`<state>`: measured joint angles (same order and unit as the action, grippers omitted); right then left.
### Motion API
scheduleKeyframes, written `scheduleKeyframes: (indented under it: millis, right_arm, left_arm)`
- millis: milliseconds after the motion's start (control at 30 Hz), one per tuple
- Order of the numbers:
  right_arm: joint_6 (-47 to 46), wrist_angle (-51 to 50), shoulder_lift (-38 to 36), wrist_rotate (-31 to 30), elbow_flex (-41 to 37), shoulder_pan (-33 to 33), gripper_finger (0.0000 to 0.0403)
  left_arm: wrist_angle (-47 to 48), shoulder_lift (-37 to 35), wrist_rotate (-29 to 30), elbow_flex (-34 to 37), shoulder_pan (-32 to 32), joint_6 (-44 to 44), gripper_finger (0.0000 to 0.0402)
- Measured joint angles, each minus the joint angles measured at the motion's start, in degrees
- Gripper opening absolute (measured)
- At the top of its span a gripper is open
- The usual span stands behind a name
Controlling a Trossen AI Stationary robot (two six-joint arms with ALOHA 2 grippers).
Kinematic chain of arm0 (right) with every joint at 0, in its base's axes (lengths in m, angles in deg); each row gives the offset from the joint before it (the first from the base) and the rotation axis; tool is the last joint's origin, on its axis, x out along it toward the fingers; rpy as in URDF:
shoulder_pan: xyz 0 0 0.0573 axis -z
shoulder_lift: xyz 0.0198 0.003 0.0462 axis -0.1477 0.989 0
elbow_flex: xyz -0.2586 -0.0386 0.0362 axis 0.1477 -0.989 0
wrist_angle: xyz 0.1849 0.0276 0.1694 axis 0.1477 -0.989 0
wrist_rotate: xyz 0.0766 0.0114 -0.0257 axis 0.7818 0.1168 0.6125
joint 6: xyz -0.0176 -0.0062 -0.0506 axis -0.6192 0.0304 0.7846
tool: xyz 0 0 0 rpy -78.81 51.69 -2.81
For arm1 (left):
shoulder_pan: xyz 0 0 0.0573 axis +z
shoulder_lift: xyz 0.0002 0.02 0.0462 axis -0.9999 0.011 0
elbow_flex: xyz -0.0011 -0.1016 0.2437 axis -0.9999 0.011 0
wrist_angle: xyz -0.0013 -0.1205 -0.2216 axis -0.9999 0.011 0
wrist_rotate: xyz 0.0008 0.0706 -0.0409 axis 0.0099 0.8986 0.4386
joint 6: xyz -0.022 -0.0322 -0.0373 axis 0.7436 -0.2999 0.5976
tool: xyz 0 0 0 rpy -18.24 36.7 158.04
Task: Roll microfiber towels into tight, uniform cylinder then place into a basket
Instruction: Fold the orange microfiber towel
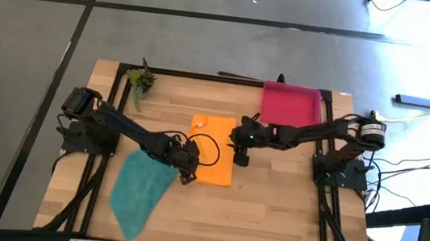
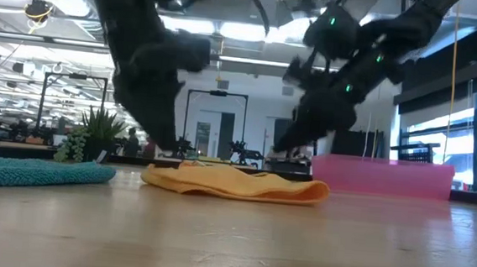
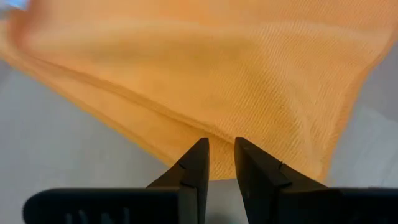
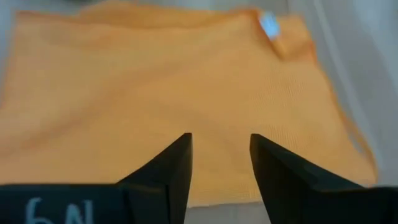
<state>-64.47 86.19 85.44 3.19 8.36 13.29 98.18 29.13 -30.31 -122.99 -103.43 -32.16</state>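
Note:
The orange towel (image 1: 213, 149) lies spread on the table's middle, loosely rumpled in the low view (image 2: 235, 184). My left gripper (image 1: 187, 174) is at the towel's near left corner, its fingers nearly together above the towel's edge (image 3: 222, 149). My right gripper (image 1: 240, 152) is open, just above the towel's right edge, with the towel spread beyond its fingers (image 4: 221, 146). The teal towel (image 1: 140, 195) lies flat at the near left. The pink basket (image 1: 290, 105) stands at the far right. My left gripper hovers over the orange towel's near edge (image 3: 217, 134), close to the near left corner. The fingers slant down from the table's left. The towel lies on the table; one layer or several, I cannot tell.
A small green plant (image 1: 141, 80) stands at the far left corner. A black frame (image 1: 204, 76) runs along the table's far edge. Bare wood shows along the near side (image 1: 268, 224).

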Motion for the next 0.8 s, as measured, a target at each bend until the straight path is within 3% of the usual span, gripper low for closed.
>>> scheduleKeyframes:
  millis: [367,567,800]
  right_arm:
    - [16.1,-7.3,-2.9,0.9,0.0,-15.0,0.0162]
    - [17.4,-6.9,-2.6,0.9,-0.1,-20.3,0.0162]
    - [16.6,-3.3,3.0,0.8,-0.8,-21.3,0.0162]
  left_arm:
    - [2.3,-2.1,4.6,-2.9,-6.9,-1.2,0.0069]
    - [2.3,-2.4,8.1,-2.9,-11.7,1.7,0.0069]
    - [2.1,-2.4,11.3,-2.9,-14.8,2.6,0.0069]
